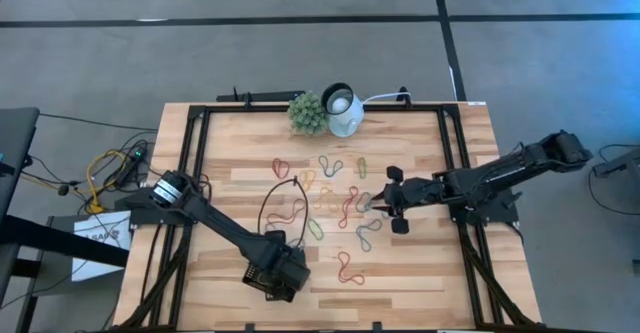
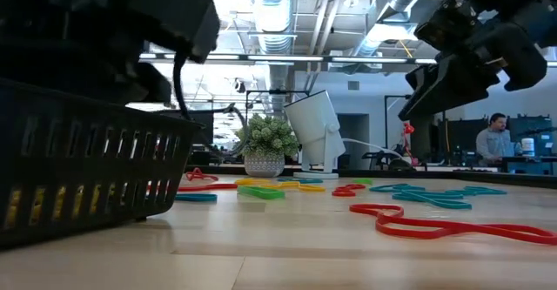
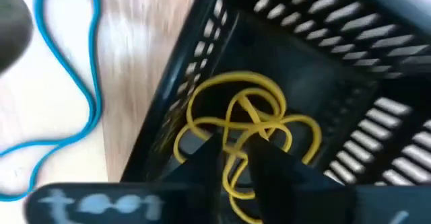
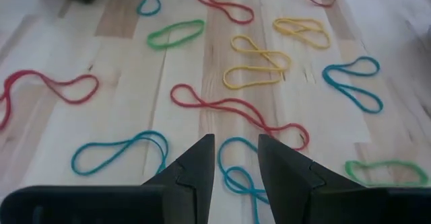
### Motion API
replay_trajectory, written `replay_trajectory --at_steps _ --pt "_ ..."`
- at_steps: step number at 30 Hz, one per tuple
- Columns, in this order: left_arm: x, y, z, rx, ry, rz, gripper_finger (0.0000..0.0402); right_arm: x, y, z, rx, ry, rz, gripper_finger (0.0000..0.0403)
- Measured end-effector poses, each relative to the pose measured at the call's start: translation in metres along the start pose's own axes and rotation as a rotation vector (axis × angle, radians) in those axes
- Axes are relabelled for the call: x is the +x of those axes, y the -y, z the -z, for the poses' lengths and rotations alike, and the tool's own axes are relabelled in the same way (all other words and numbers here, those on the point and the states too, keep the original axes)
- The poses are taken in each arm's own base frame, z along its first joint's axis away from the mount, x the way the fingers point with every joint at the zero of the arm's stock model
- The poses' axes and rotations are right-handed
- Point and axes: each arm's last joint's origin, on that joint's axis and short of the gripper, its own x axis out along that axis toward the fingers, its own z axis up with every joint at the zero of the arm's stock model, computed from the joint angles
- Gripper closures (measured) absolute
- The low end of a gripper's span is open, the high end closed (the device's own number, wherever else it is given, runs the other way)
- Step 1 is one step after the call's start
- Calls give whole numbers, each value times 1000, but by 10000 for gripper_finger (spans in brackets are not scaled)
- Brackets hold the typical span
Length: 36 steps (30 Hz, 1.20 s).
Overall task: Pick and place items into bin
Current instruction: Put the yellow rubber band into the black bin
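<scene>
- The left gripper (image 3: 236, 160) is held inside the bin (image 3: 350, 69), with a tangled yellow band (image 3: 246, 126) seen between and around its narrowly parted fingers; whether the band is gripped or already released cannot be told.
- The bin (image 1: 275, 273) is found near the table's front edge, left of centre, under the left arm's wrist.
- The right gripper (image 4: 236, 160) is poised low over the middle of the table (image 1: 420, 278), its fingers a small gap apart and empty, with a blue band (image 4: 236, 173) directly beneath them.
- A red band (image 4: 236, 109) lies just beyond that blue loop, and yellow bands (image 4: 259, 62), a green band (image 4: 175, 34) and another blue band (image 4: 118, 150) are spread around it.
- The plant (image 1: 308, 113) and white lamp (image 1: 345, 111) stand at the table's back edge, well apart from the work.
- For the step in hand, the yellow band should be let go fully within the bin walls before the left gripper is lifted, so nothing is dragged out.
- The right gripper's descent is best centred on a single strand of the blue loop, and the fingers closed only once the wood is met, since thin floppy bands are easily missed.
</scene>
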Motion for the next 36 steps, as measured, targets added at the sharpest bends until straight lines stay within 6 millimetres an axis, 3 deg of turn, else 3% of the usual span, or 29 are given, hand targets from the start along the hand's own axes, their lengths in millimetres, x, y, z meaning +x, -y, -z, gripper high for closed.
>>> replay_trajectory --at_steps 7,15,18,21,26,30,36 --pt "-32 4 -3 -5 -44 -76 288 0 2 -25 -19 144 13 279" --pt "-88 -2 9 -14 -172 -340 280 1 22 -34 11 189 93 278" --pt "-108 1 8 39 -50 -414 280 14 26 -31 32 169 95 281" --pt "-134 0 12 108 67 -439 280 30 28 -40 8 250 63 282" --pt "-176 -16 24 28 270 -514 280 61 32 -53 3 236 1 282" --pt "-206 -28 38 -4 393 -530 280 90 31 -41 -7 115 -15 282" --pt "-228 -38 49 -25 509 -581 280 120 33 -22 -12 5 -13 282"
